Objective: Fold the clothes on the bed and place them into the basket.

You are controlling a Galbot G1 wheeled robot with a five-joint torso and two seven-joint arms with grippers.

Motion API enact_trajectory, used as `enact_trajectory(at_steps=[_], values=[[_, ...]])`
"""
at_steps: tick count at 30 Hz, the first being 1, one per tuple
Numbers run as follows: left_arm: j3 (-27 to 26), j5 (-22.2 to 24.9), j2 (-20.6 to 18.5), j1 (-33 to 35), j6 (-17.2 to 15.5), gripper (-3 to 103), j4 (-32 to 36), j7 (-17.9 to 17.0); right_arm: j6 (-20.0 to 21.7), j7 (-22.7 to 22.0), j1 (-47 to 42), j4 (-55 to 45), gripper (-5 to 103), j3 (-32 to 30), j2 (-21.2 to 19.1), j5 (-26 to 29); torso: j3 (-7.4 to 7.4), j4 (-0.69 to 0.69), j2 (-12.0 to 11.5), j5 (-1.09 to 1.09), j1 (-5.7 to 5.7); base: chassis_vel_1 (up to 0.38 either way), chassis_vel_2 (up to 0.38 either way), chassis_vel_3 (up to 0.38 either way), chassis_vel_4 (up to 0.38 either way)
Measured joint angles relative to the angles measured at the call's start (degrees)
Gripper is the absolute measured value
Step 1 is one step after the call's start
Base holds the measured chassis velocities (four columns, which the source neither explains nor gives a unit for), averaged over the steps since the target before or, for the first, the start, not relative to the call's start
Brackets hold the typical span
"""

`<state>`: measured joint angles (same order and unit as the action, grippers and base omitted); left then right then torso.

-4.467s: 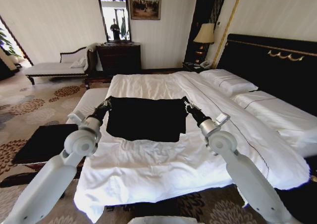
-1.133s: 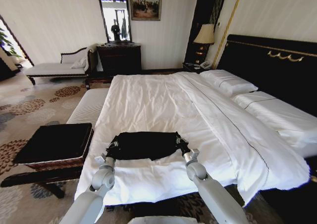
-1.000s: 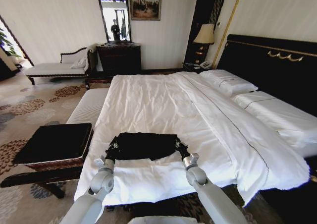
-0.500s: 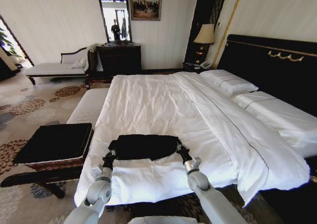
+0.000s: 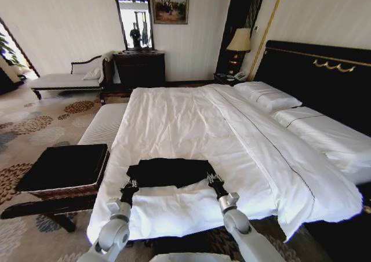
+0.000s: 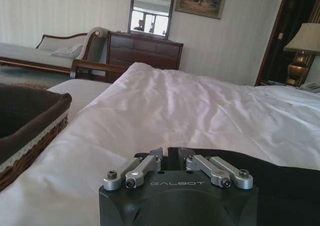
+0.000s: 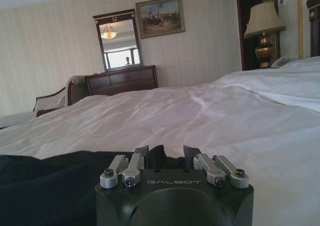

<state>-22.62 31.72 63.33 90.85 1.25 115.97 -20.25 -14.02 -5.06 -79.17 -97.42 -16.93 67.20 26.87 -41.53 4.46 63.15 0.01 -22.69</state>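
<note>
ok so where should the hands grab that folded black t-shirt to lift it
Its two short ends, left hand and right hand one each, coming from the near side of the bed: the T-shirt lies as a wide flat band, so end grips likely keep the fold.

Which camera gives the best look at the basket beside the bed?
The head view: the basket shows whole there, on a low bench left of the bed, flat black top facing up. The left wrist view catches one woven corner and its dark inside. The right wrist view looks across the duvet instead.
</note>
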Motion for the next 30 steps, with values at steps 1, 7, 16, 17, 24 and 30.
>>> enact_trajectory(at_steps=[1, 7, 16, 17, 24, 30], values=[[0.0, 0.0, 0.0, 0.0, 0.0, 20, 0.0, 0.0, 0.0, 0.0, 0.0, 0.0, 42, 0.0, 0.0, 0.0, 0.00, 0.00, 0.0, 0.00, 0.00, 0.000, 0.000, 0.000, 0.000], [-1.7, -0.3, -1.3, -1.2, -1.2, 42, 2.6, -0.3, 3.1, -2.2, -2.1, -6.8, 64, -4.4, -1.3, 2.9, 0.01, -0.01, 0.0, -0.02, 0.00, 0.000, 0.000, 0.000, 0.000], [-3.4, -10.5, 0.0, 0.0, 4.2, 80, 3.3, 1.5, 15.8, -6.1, -5.8, -12.6, 96, -8.0, 1.2, 24.9, 0.00, 0.01, 0.0, -0.01, -0.01, 0.000, 0.000, 0.000, 0.000], [-3.4, -10.5, 0.0, 0.0, 4.2, 80, 3.3, 1.5, 15.8, -6.1, -5.8, -12.6, 96, -8.0, 1.2, 24.9, 0.00, 0.01, 0.0, -0.01, -0.01, 0.000, 0.000, 0.000, 0.000], [-9.2, -17.6, 5.4, 12.9, 10.5, 99, 5.4, 5.9, 22.1, -8.8, -5.4, -12.6, 100, -10.6, 3.3, 40.5, 0.00, -0.02, 0.0, -0.01, -0.01, 0.000, 0.000, 0.000, 0.000], [-10.3, -18.2, 7.9, 18.4, 14.3, 100, 5.3, 6.2, 23.7, -9.1, -4.7, -11.4, 100, -9.5, 5.7, 44.0, 0.00, 0.00, 0.0, -0.01, 0.00, 0.000, 0.000, 0.000, 0.000]])
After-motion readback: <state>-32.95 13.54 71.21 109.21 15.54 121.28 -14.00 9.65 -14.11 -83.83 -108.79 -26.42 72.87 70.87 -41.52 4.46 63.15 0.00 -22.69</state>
